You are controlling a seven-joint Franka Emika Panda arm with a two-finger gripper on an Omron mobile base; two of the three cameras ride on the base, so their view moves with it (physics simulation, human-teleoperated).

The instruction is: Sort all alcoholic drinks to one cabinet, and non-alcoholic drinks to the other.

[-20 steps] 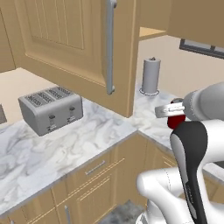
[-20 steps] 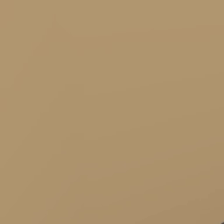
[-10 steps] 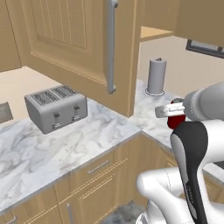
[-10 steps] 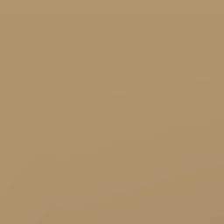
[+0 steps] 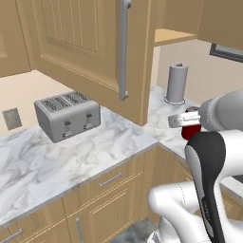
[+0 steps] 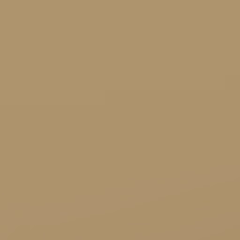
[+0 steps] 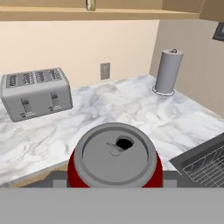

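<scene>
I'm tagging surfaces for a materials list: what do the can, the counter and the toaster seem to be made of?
Red can, held in the gripper: apparently painted metal, with a matte grey pull-tab top.
Counter: looks like polished marble, white with grey veins.
Toaster: seemingly brushed metal, uniform grey with dark slots and levers.
All rendered, so these are judged by look only.

You are looking at a red can (image 7: pixel 114 159) with a matt grey metal top, a brushed-metal toaster (image 5: pixel 67 115), a polished marble counter (image 5: pixel 71 156), light-wood cabinet doors (image 5: pixel 80 42) with a satin grey bar handle (image 5: pixel 123 47).
</scene>
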